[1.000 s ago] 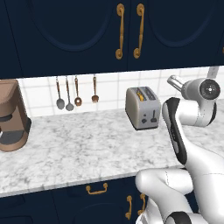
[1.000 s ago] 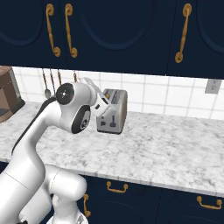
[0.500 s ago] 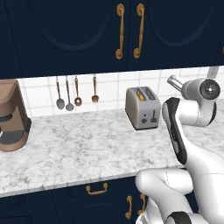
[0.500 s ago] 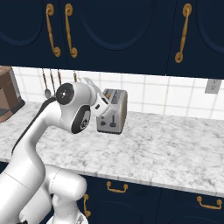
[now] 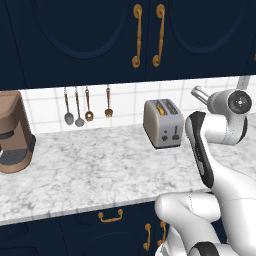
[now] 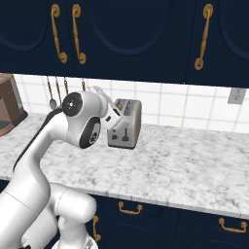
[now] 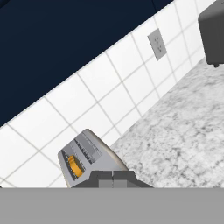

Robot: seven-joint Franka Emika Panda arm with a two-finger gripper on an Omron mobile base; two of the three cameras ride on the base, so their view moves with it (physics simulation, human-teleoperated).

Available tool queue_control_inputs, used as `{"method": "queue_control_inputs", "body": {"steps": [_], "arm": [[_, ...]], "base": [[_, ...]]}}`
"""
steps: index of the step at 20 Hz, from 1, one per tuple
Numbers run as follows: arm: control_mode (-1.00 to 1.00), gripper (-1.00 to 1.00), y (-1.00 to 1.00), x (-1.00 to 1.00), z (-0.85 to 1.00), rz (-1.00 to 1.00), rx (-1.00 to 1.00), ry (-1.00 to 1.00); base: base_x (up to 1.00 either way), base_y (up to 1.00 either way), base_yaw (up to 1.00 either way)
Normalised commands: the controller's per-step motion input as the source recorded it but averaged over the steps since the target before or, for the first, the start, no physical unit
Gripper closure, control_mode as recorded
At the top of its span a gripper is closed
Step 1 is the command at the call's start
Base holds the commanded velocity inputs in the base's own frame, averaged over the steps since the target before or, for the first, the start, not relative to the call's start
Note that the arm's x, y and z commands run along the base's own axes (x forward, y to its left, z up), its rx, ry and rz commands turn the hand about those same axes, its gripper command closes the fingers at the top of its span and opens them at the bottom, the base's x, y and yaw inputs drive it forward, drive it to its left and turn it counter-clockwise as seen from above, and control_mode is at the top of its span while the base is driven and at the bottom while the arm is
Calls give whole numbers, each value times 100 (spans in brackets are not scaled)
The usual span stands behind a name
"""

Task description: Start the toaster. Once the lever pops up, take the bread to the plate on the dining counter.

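Gripper [image 7: 113, 176]: shut, empty, just above toaster [image 5: 162, 123] at worktop's back edge; lever [image 5: 176, 132] low on the front face.

The grey toaster [image 5: 162, 123] stands upright by the tiles, bread [image 5: 160, 107] in one slot.

Worktop and wall fittings
A brown coffee machine [image 5: 15, 132] is set left; utensils [image 5: 86, 106] are hung on tiles.
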Motion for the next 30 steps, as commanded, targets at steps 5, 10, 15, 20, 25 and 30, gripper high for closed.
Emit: {"method": "queue_control_inputs", "body": {"steps": [5, 10, 15, 20, 25, 30], "arm": [[-100, 100, 0, 0, 0, 0, 0, 0], [-100, 100, 0, 0, 0, 0, 0, 0], [-100, 100, 0, 0, 0, 0, 0, 0], [-100, 100, 0, 0, 0, 0, 0, 0], [-100, 100, 0, 0, 0, 0, 0, 0], [-100, 100, 0, 0, 0, 0, 0, 0]], "base": [[0, 0, 0], [0, 0, 0], [0, 0, 0], [0, 0, 0], [0, 0, 0], [0, 0, 0]]}}
